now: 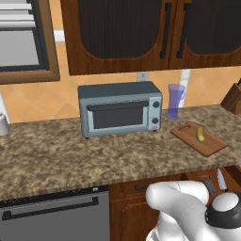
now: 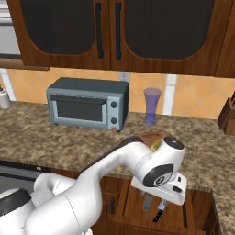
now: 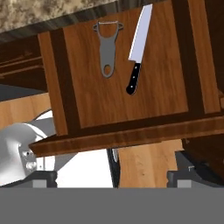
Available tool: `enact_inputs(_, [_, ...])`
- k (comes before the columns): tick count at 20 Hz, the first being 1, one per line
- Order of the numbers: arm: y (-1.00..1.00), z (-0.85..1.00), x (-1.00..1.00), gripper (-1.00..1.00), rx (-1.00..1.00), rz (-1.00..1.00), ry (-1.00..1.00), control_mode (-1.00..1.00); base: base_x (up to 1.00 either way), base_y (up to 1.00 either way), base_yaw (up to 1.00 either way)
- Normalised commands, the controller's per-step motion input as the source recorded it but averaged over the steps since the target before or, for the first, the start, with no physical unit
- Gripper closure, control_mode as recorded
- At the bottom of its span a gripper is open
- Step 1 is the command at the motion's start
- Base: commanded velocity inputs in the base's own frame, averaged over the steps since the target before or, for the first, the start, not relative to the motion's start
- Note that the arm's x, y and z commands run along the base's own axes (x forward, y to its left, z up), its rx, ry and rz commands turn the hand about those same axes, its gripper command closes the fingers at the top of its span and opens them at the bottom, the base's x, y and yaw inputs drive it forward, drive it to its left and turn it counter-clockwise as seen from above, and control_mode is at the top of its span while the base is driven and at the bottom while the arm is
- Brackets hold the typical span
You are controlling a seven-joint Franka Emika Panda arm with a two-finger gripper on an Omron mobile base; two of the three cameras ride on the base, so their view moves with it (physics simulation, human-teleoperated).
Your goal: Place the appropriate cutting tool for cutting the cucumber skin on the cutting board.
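Gripper (image 3: 114,175): the dark tips show at the bottom corners of the hand view, set wide apart with nothing between them; the hand hangs over an open wooden drawer (image 3: 87,109) below the counter edge. In the right base view the wrist sits just above this drawer, in front of the counter. Drawer contents, two items lying flat on the wood floor, side by side but apart: the peeler (image 3: 107,48), a slim dark grey tool with a Y-shaped head and a hole in its handle, taken here to be the cutting tool for skin; and a kitchen knife (image 3: 139,50) with a bright blade and black handle. In the hand view both lie ahead of the tips, toward the far end of the drawer, the peeler to the left of the knife; the gripper is well short of either and touches neither. Risks, as judged: closing on the knife instead of the peeler, since the two lie close; the flat, thin peeler slipping from the fingers or being pushed along the wood; the fingers striking the drawer's front wall on descent. Farther off, on the granite counter (image 1: 70,155): the cutting board (image 1: 188,134), handle end toward the wall, with the cucumber (image 1: 201,134) resting on it.
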Motion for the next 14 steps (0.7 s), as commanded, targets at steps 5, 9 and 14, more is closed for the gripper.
enact_inputs(5, [-0.01, -0.57, 0.00, -1.00, 0.00, 0.00, 0.07, -1.00, 0.00, 0.00, 0.00])
enact_inputs(9, [0.00, -0.57, 0.00, -1.00, 0.00, 0.04, -0.09, -1.00, 0.00, 0.00, 0.00])
enact_inputs(14, [0.00, -0.44, 0.13, -1.00, 0.00, 0.02, -0.16, -1.00, 0.00, 0.00, 0.00])
